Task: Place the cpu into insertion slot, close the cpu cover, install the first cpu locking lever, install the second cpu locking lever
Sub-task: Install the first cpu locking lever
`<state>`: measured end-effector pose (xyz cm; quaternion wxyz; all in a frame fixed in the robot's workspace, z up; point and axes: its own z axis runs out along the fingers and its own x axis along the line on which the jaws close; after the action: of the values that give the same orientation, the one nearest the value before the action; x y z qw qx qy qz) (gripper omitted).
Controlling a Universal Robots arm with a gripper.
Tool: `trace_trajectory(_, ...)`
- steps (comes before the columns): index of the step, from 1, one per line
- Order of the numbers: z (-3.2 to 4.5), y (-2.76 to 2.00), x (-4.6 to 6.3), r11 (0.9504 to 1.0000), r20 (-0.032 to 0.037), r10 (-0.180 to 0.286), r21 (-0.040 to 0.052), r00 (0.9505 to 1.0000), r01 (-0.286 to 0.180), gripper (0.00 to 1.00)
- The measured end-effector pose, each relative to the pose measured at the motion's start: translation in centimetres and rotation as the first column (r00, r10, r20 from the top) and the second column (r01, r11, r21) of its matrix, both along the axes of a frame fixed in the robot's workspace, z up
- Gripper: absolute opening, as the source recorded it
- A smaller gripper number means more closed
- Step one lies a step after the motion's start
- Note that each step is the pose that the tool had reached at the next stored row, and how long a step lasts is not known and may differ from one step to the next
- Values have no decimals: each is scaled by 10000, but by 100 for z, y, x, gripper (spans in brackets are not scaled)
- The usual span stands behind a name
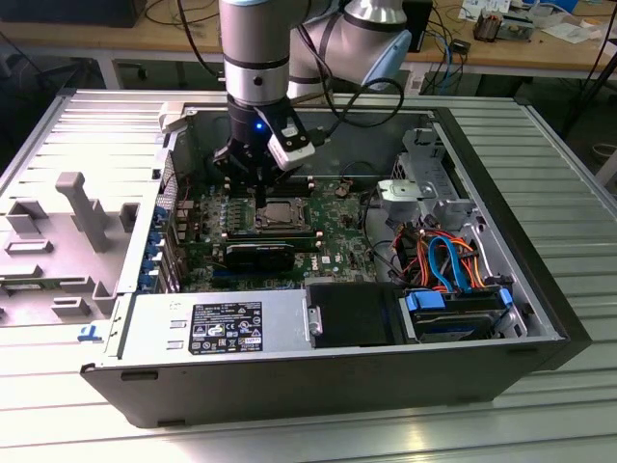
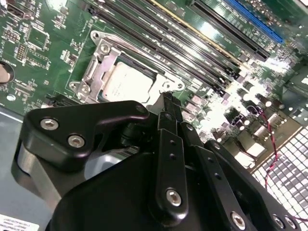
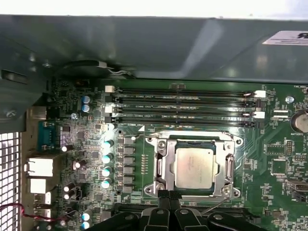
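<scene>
The cpu [image 3: 194, 167] is seen seated in the insertion slot [image 3: 163, 166], directly beyond the tips of the gripper [image 3: 168, 195], with the cpu cover [image 3: 230, 166] lying flat around it as a silver frame. The gripper's black fingers [image 2: 166, 113] are brought together to a narrow point with nothing held between them, and they rest at the near edge of the socket; whether they touch the frame cannot be told. In the second wrist view the near side of the cover is hidden behind the gripper body. In the exterior view the gripper [image 1: 260, 188] is lowered into the open computer case [image 1: 540, 318], over the green motherboard [image 1: 207, 217]. Long black memory slots [image 3: 185, 108] lie just past the socket.
</scene>
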<state>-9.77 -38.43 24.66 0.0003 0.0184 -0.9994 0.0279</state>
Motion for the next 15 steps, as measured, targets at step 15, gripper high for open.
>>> trace_trajectory(15, 124, 77, -289, 10000, 228, -1, 0, 9997, 1, 11)
